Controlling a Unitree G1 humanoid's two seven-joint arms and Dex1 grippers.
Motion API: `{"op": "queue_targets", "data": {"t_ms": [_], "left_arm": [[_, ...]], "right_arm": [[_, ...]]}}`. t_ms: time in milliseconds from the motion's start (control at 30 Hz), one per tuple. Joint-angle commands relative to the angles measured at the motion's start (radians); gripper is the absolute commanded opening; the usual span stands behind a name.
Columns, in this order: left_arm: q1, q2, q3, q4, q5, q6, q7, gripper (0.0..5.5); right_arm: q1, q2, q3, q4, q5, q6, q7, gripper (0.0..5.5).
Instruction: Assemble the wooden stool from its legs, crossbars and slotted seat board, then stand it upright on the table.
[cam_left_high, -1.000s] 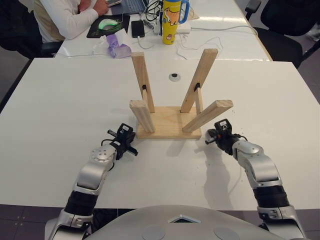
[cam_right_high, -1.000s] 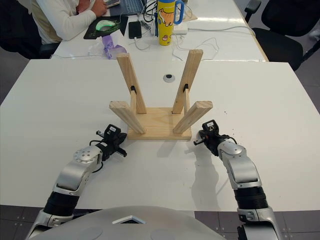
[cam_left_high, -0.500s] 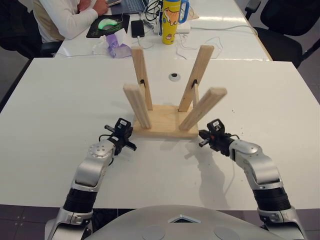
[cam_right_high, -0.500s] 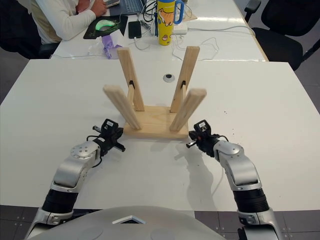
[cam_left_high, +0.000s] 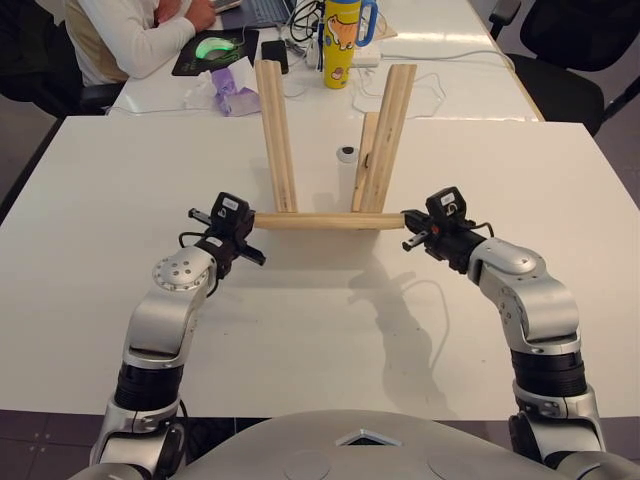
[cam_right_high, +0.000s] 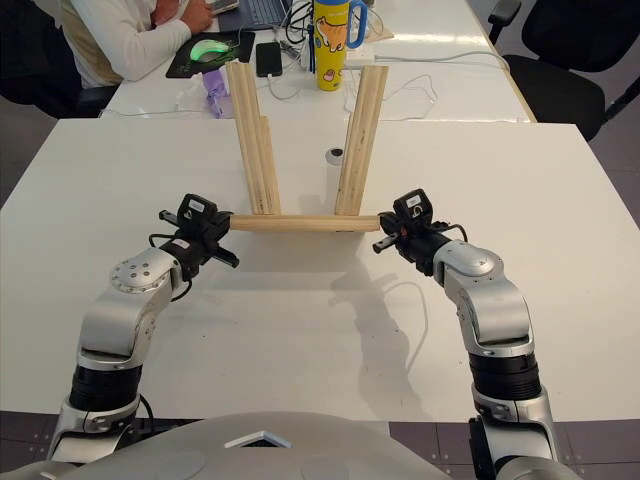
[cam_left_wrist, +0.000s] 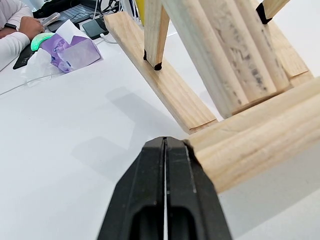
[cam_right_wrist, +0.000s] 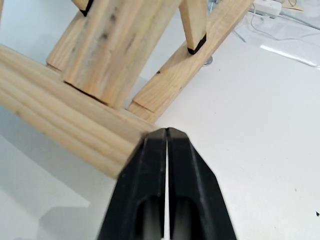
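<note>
Newly lifted edge-on, the stiff, likely light stool (cam_left_high: 279, 130) is squeezed at its seat board (cam_left_high: 325, 221) ends between left gripper (cam_left_high: 240, 225) and right gripper (cam_left_high: 418, 228), each with fingers pressed together.

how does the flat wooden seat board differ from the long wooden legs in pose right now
The flat wooden seat board shows edge-on as a thin level strip; the long wooden legs reach away from it toward the far side of the table, splaying apart. The seat board has the left gripper at one end and the right gripper at the other, both shut; neither touches the legs. Both are the same pale wood, joined together.
</note>
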Motion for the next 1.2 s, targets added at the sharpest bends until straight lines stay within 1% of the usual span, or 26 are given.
{"op": "queue_targets", "data": {"t_ms": [33, 267, 367, 467, 567, 700, 833, 1067, 1200], "left_arm": [[-0.033, -0.035, -0.01, -0.013, -0.043, -0.013, -0.015, 0.0], [-0.038, -0.053, 0.008, 0.018, -0.017, -0.026, 0.019, 0.0], [-0.025, -0.035, 0.011, 0.068, 0.018, -0.036, 0.046, 0.0], [-0.015, -0.024, 0.017, 0.173, 0.055, -0.084, 0.086, 0.0], [-0.025, -0.015, -0.023, 0.318, 0.111, -0.172, 0.115, 0.0], [-0.081, -0.053, -0.071, 0.481, 0.153, -0.281, 0.14, 0.0], [-0.113, -0.084, -0.091, 0.561, 0.164, -0.33, 0.151, 0.0], [-0.111, -0.111, -0.124, 0.549, 0.162, -0.323, 0.127, 0.0], [-0.111, -0.148, -0.099, 0.562, 0.119, -0.366, 0.117, 0.0]], "right_arm": [[-0.049, 0.066, -0.004, -0.016, 0.053, -0.021, -0.008, 0.01], [-0.059, 0.069, -0.011, 0.021, 0.033, -0.043, -0.01, 0.01], [-0.062, 0.059, -0.007, 0.081, -0.023, -0.077, -0.054, 0.01], [-0.064, 0.054, 0.0, 0.199, -0.088, -0.151, -0.107, 0.01], [-0.056, 0.059, 0.019, 0.318, -0.13, -0.234, -0.131, 0.01], [-0.044, 0.086, 0.051, 0.402, -0.149, -0.305, -0.127, 0.01], [-0.052, 0.111, 0.083, 0.456, -0.16, -0.345, -0.117, 0.01], [-0.037, 0.129, 0.119, 0.484, -0.16, -0.349, -0.094, 0.01], [-0.028, 0.146, 0.128, 0.466, -0.145, -0.342, -0.081, 0.01]]}}
